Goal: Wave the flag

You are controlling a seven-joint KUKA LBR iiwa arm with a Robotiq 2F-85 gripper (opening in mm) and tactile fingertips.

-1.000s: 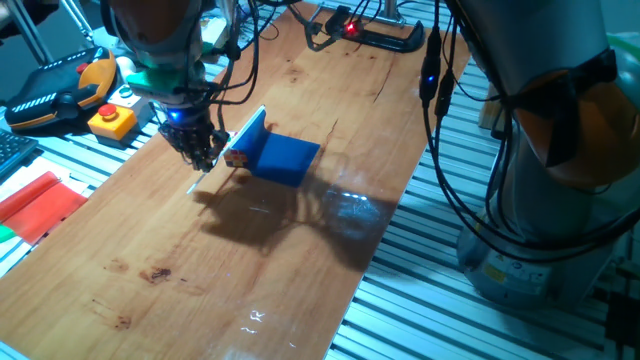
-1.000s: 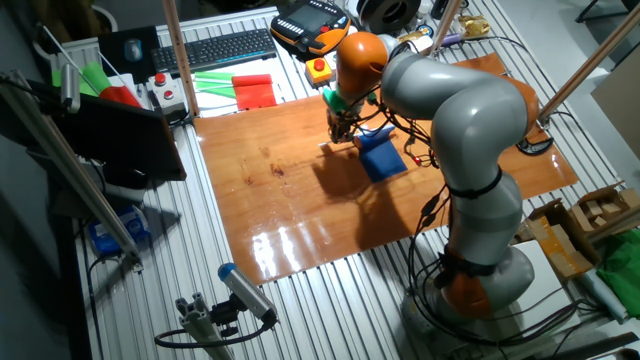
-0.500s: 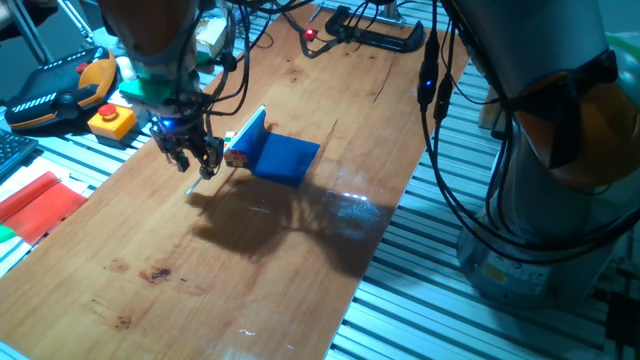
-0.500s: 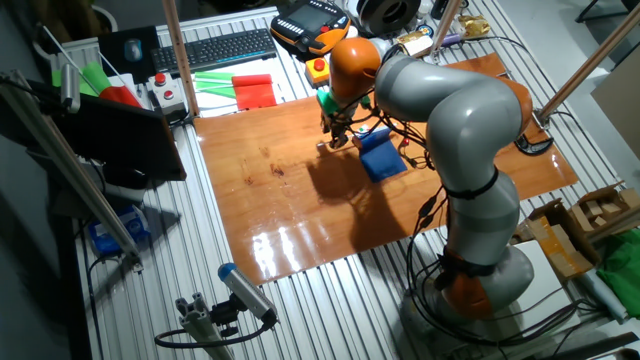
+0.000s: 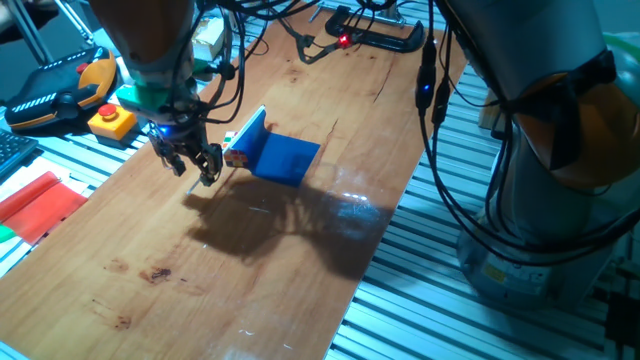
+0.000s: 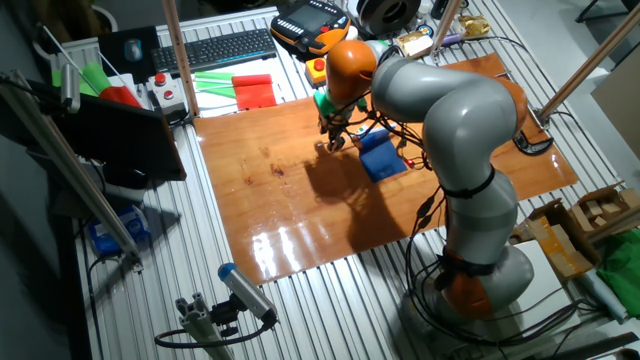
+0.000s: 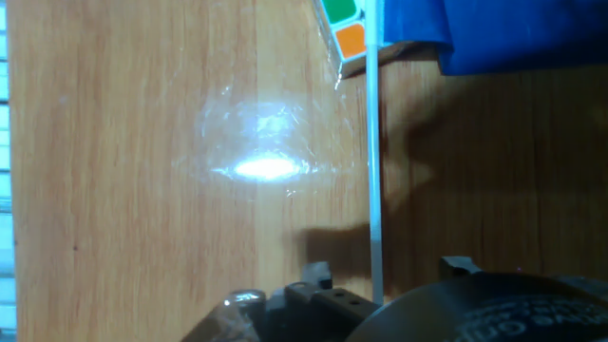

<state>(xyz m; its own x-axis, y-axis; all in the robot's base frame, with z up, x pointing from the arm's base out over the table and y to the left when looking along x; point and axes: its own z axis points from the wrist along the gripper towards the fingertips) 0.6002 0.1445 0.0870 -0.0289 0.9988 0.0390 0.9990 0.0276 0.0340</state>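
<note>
Blue cloth of the flag lies draped on the wooden table, its white stick running straight out from the gripper. Whether the fingers are clamped on the stick's near end, I cannot tell.

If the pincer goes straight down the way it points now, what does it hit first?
Most likely the white stick of the flag, which runs between the pincer fingers in the hand view; below it lies the wooden table. Depth is unclear.
</note>
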